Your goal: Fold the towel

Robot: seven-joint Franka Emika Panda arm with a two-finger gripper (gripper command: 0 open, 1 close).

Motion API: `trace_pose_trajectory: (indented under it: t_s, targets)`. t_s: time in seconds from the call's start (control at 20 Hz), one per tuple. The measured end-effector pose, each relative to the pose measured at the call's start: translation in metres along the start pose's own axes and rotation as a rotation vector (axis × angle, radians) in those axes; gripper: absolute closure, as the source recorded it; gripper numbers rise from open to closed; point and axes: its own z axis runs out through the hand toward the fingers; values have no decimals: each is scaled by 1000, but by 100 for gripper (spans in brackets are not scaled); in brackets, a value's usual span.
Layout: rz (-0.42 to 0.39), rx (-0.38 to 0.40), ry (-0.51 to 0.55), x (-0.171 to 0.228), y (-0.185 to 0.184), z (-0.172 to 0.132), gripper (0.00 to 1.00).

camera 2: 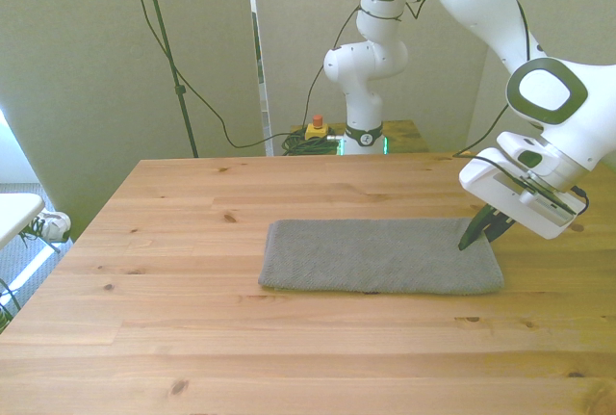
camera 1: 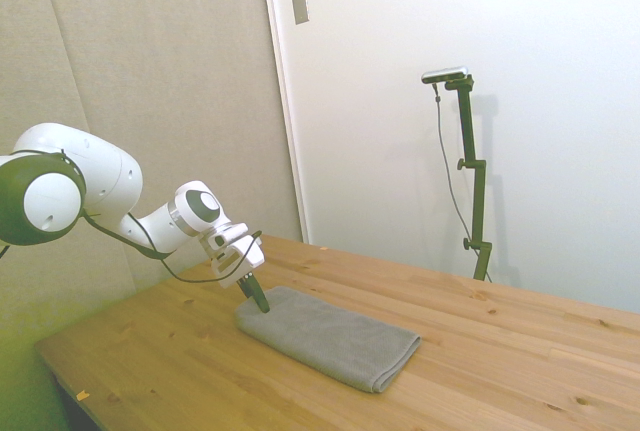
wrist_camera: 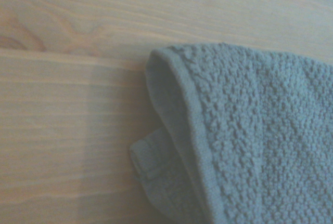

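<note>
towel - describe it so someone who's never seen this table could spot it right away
On the wooden table, look toward the front view's right, where the white arm's gripper comes down. The towel lies flat under its tips: a long grey rectangle of thick nubbly cloth, already doubled over, the only soft thing on the bare planks.

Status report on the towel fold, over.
Gripper down at the towel's far corner on the front view's right, tips at the cloth. Towel lies flat as a long strip; wrist view shows two layers at the corner. Nothing in the way.
</note>
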Motion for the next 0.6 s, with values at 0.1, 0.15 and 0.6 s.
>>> trace_pose_trajectory:
  t_s: [0.1,0.15,0.6]
  targets:
    - [11,20,-5,5,2,-3,100]
    - [17,27,-4,9,4,-6,100]
    - [98,138,-10,65,74,-50,100]
